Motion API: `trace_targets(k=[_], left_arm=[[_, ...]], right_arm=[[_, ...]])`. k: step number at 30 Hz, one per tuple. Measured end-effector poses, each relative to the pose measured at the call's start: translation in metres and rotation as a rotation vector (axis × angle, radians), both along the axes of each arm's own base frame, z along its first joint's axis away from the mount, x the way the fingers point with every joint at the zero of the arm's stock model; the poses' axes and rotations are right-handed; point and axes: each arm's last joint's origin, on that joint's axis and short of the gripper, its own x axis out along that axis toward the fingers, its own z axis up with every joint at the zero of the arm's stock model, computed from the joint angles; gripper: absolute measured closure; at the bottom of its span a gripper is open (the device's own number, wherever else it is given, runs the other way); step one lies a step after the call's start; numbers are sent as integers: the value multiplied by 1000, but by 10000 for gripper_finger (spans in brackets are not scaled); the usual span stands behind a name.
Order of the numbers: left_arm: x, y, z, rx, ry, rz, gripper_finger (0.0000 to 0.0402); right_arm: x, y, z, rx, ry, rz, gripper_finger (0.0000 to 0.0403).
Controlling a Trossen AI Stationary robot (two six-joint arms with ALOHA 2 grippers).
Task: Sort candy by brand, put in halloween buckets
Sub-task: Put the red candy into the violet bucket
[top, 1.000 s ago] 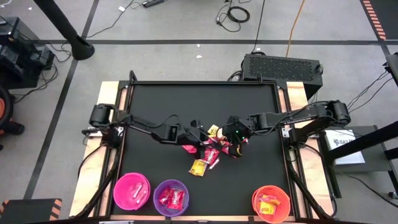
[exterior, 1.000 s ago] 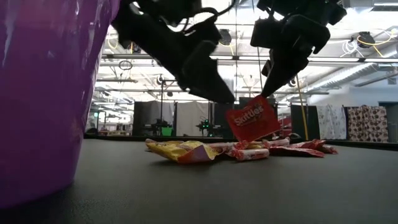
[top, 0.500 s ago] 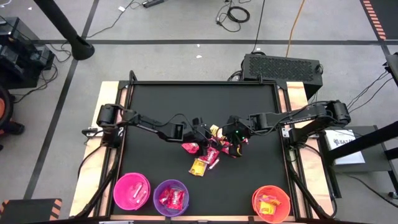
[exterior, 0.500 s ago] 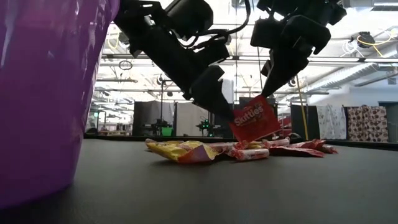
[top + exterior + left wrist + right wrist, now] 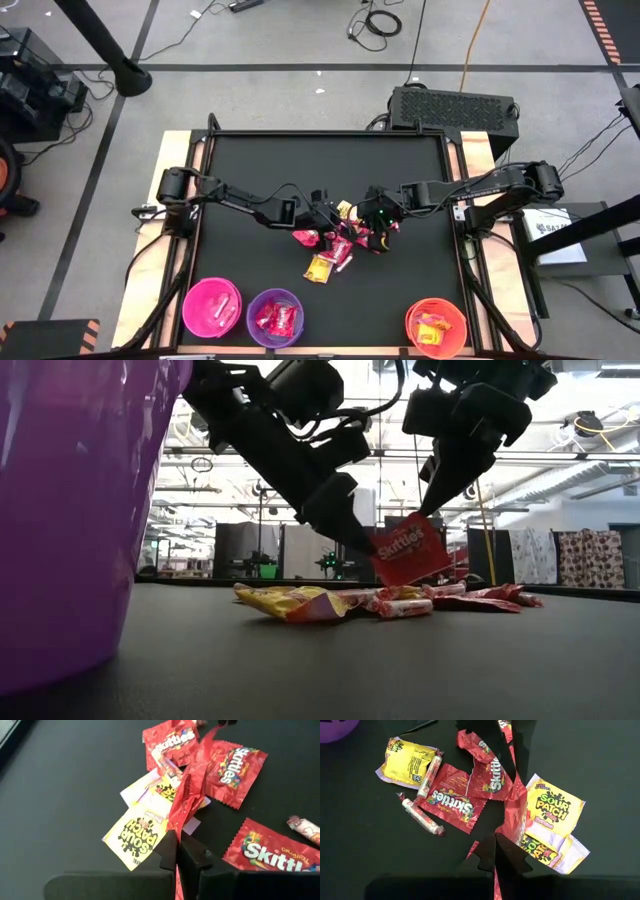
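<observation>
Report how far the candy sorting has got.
Done: some candy already lies in the pink bucket, purple bucket and orange bucket. In hand: both the left gripper and right gripper pinch one raised red Skittles packet. Left: the loose pile mid-table.

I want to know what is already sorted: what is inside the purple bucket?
From above, the purple bucket holds red wrapped candy, several packets lying together. Their exact count and anything beneath them cannot be seen. In the low view its wall hides the contents.
</observation>
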Motion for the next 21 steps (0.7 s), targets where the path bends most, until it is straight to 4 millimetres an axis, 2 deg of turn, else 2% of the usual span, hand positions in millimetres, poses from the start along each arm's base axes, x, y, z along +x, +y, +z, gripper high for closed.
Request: trace_targets(k=[4, 6, 9, 16, 21], left_arm=[[0, -1, 3, -4, -11, -22, 398], [-2, -1, 9, -12, -8, -32, 399], [-10, -1, 20, -22, 14, -36, 400], [-37, -4, 63, -98, 43, -45, 400], [-59, -11, 97, -118, 1, -59, 401]], right_arm=[[0, -1, 0, -28, -1, -31, 399], [0, -1, 0, -27, -2, -41, 384], [-1, -1, 3, -8, -17, -71, 344], [-13, -1, 30, -2, -140, -78, 226], [-28, 1, 49, -61, -207, -124, 179]])
